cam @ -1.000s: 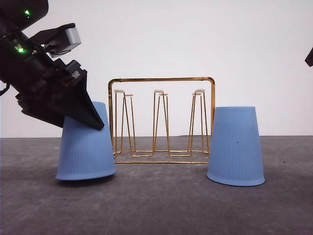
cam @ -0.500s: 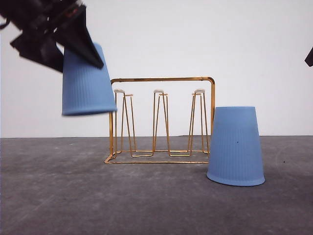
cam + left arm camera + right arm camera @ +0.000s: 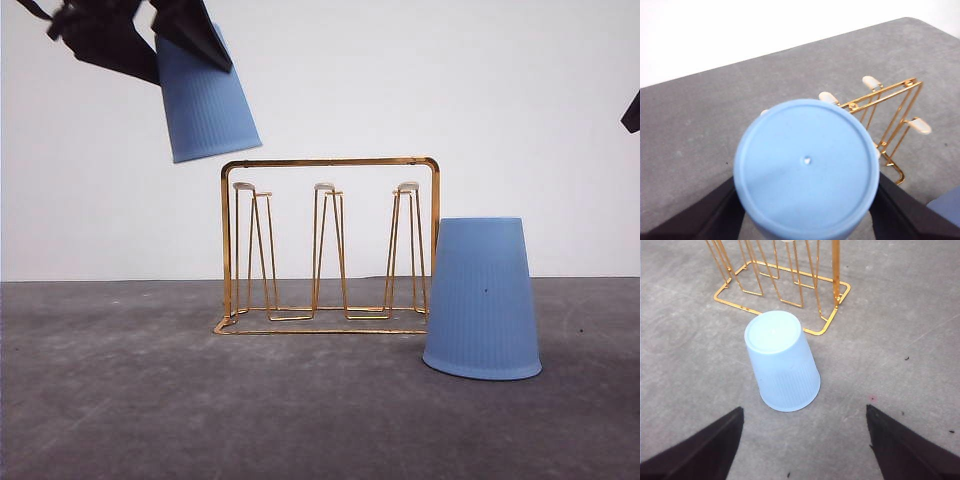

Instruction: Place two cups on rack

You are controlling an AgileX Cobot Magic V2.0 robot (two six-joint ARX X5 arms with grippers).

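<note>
Since a second earlier, the left gripper [image 3: 190, 40] had lifted its cup [image 3: 205, 100] off the surface [image 3: 300, 420]; jaws clamped on it, it hung tilted, mouth down, at 10 o'clock above the rack [image 3: 330, 245]. Beside the rack at 4 o'clock, the second cup [image 3: 482, 298] stood upside down. The right gripper [image 3: 802, 440] hovered off to the right of it, jaws apart.

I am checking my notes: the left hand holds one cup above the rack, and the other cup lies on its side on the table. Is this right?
Not quite. The front view shows the other cup standing upside down on the table, not on its side. The left hand does hold one cup above the rack.
</note>
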